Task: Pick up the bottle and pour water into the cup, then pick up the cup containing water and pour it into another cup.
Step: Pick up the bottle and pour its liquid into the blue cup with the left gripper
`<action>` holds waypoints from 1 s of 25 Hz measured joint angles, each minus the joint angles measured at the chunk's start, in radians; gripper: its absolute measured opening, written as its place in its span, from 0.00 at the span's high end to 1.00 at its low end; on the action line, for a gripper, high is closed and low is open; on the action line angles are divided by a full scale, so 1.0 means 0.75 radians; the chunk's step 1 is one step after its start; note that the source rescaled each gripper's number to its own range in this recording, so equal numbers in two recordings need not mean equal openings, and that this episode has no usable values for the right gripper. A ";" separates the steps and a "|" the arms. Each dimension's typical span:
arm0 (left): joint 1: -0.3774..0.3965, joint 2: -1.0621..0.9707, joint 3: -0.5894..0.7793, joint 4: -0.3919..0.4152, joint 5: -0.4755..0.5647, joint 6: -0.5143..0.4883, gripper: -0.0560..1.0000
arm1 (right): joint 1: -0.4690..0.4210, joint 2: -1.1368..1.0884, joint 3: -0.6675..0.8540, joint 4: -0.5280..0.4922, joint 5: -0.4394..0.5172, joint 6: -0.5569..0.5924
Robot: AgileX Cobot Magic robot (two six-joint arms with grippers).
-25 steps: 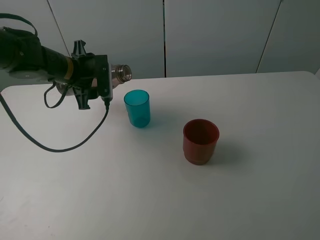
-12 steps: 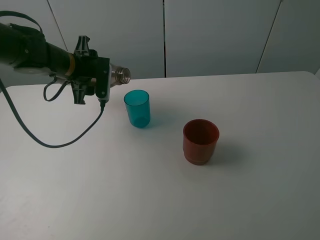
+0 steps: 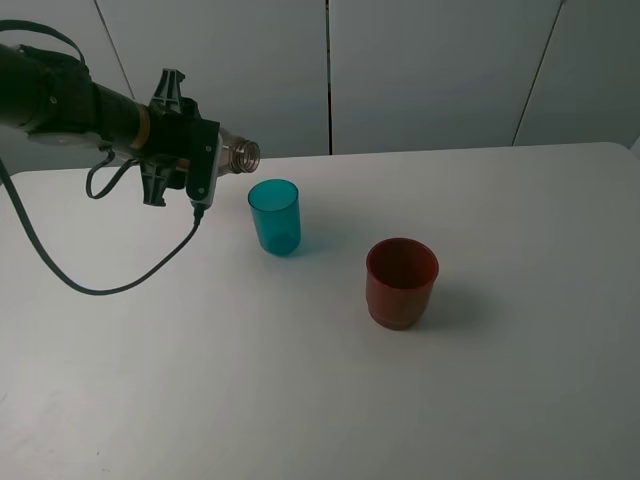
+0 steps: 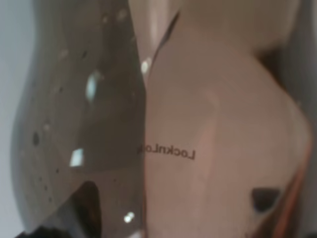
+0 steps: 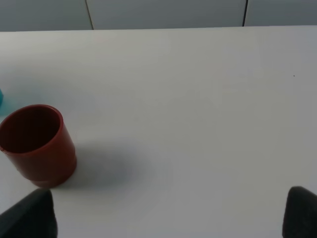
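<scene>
Bottle (image 3: 240,155) is held aloft at the far left of the desk (image 3: 300,400), up and to the left of the cup (image 3: 274,215) in the exterior high view. Only its threaded neck and open mouth clear the left gripper (image 3: 203,160). The left gripper is clamped around the body. In the left wrist view the tinted wall of the bottle (image 4: 84,124) fills the frame, so we cannot see the fingers there.

Orientation: we read the long axis as close to horizontal, running left to right across the exterior high view. The uncapped mouth leads to the right and faces slightly toward the camera. The mouth appears short of the cup rim rather than over it.

Progress: pick-up of the bottle is done. We judge the pour as in hand or about to start. We see no stream, and we cannot tell whether the cup holds water. The cup stands upright on the desk. The other cup (image 3: 401,282) is upright, well apart to the right and nearer the camera, and its inside looks dry in the right wrist view (image 5: 37,144).

Remaining: fill the teal cup, set the bottle aside, lift the cup and empty it into the red one.

Right gripper (image 5: 166,218) hangs spread wide over bare desk, holding nothing.
</scene>
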 joint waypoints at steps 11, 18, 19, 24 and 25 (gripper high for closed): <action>0.000 0.000 -0.046 0.052 -0.008 0.049 0.92 | 0.000 0.000 0.000 0.000 0.000 0.000; 0.000 0.000 -0.046 0.056 -0.008 0.139 0.92 | 0.000 0.000 0.000 0.000 0.000 0.000; 0.000 0.000 -0.046 0.056 -0.008 0.145 0.92 | 0.000 0.000 0.000 0.000 0.000 0.000; 0.000 0.000 -0.046 0.059 -0.018 0.173 0.92 | 0.000 0.000 0.000 0.000 0.000 0.000; 0.000 0.000 -0.046 0.059 -0.020 0.176 0.92 | 0.000 0.000 0.000 0.000 0.000 0.000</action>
